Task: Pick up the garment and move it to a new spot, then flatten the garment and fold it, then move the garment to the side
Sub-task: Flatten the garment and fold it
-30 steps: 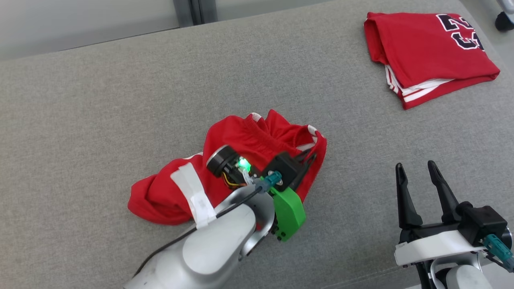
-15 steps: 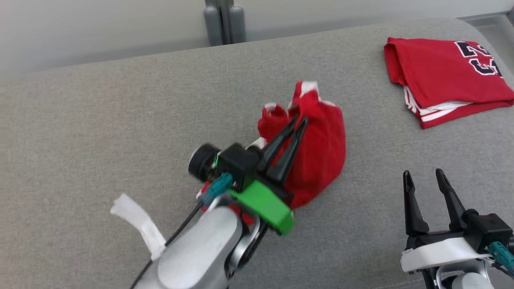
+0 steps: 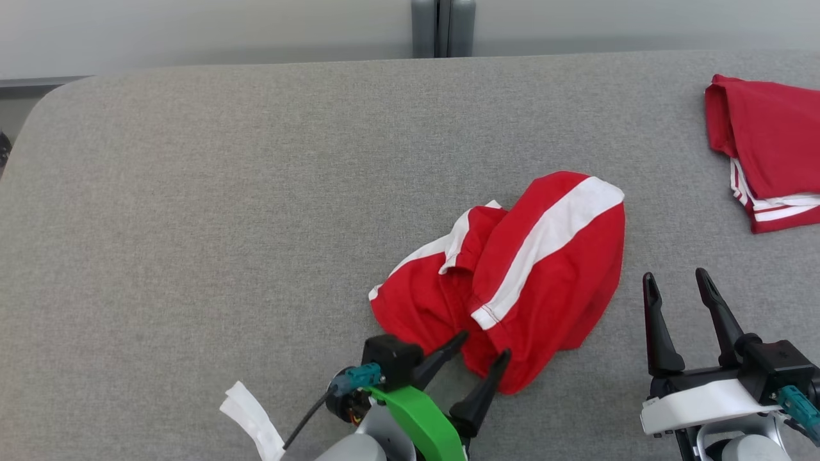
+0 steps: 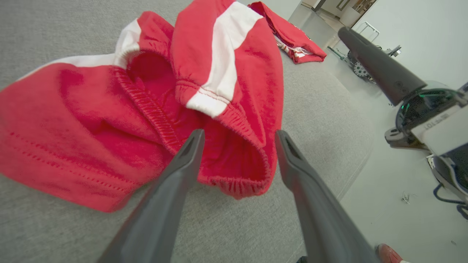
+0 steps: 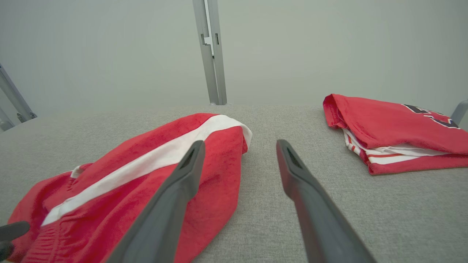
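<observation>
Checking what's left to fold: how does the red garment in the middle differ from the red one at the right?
The crumpled garment lies bunched in a heap; the folded garment is stacked flat. The crumpled garment shows one broad white stripe; the folded garment shows thin striped trim and black lettering. Both are red.

Lab: padded grey table (image 3: 192, 192), bare walls (image 5: 109, 54)

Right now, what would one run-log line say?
garment: crumpled on grey surface | left pincer: open at its near edge | right pincer: open, clear of it | folded jersey: far right
</observation>
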